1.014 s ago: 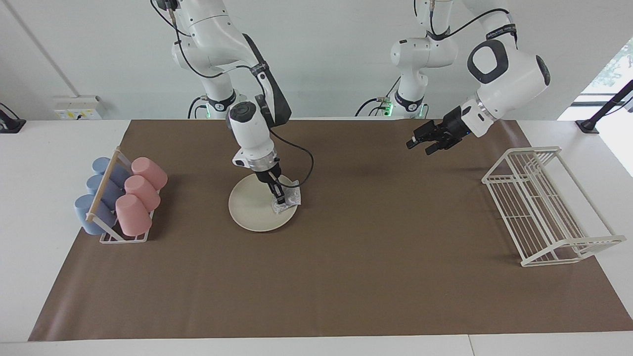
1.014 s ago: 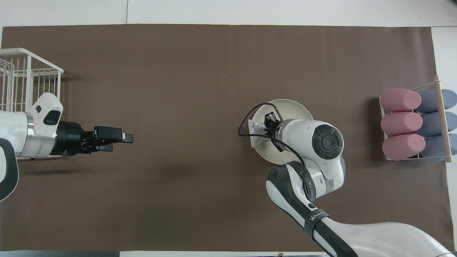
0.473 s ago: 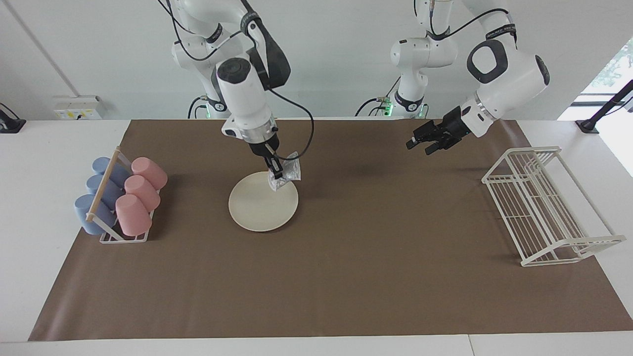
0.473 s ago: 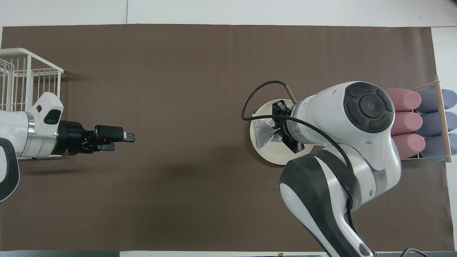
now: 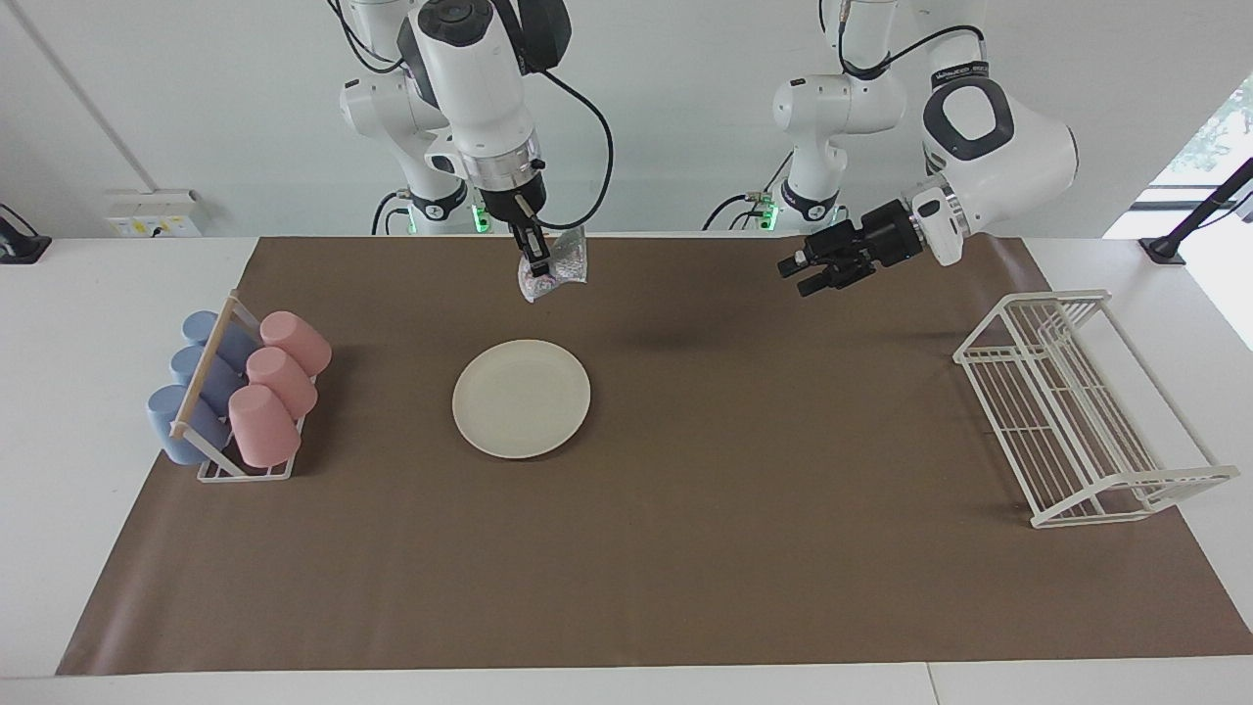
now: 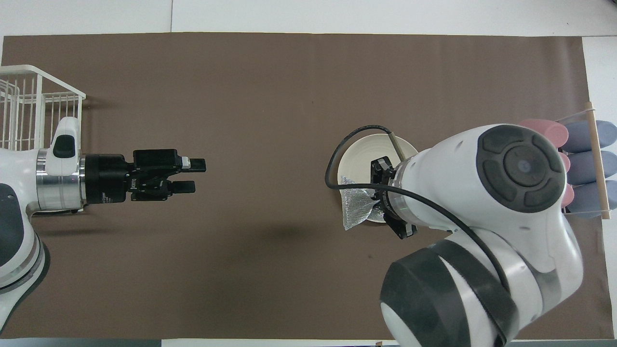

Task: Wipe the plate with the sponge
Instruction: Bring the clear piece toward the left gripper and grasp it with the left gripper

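The right gripper (image 5: 534,262) pinches the silvery sponge (image 5: 556,267) high in the air, over the mat's edge nearest the robots; the cream plate (image 5: 521,399) lies flat below, farther out; the left gripper (image 5: 805,275), fingers wide open, moves well apart.

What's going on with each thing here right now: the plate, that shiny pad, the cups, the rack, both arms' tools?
Round cream plate: flat on the mat, bare.
Silvery mesh sponge: dangling in the air.
Right tool: shut on the sponge, raised.
Left tool: open, empty, moving above the mat.
Pink and blue cups: lying in their holder.
White wire rack: empty.
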Available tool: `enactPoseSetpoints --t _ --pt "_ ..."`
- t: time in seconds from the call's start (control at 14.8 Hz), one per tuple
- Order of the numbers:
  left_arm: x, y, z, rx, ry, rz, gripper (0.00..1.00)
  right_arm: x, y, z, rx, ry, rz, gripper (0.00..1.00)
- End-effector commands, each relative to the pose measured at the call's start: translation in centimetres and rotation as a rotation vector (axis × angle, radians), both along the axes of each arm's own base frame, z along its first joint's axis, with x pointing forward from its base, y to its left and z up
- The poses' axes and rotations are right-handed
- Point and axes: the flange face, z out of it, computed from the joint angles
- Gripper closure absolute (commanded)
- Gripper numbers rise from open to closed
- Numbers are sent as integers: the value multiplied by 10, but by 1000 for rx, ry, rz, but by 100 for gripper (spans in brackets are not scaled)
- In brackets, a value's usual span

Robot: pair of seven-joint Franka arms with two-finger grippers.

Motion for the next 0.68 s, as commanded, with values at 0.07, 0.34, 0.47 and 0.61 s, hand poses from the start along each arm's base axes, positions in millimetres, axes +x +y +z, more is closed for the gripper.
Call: enactPoseSetpoints --t 0.07,0.34,0.47,0.61 --pt "-21 -38 -1 -137 -50 -42 0 -7 11 2 -15 6 -73 100" --pt "-41 -92 -11 -150 -119 -83 0 -14 27 6 -12 2 -102 100" --pt "-51 -122 -15 -131 -130 -85 0 -20 38 6 -9 -7 -87 100" --pt "-62 -143 -17 -119 -139 -105 0 -23 40 7 -12 -3 -82 100"
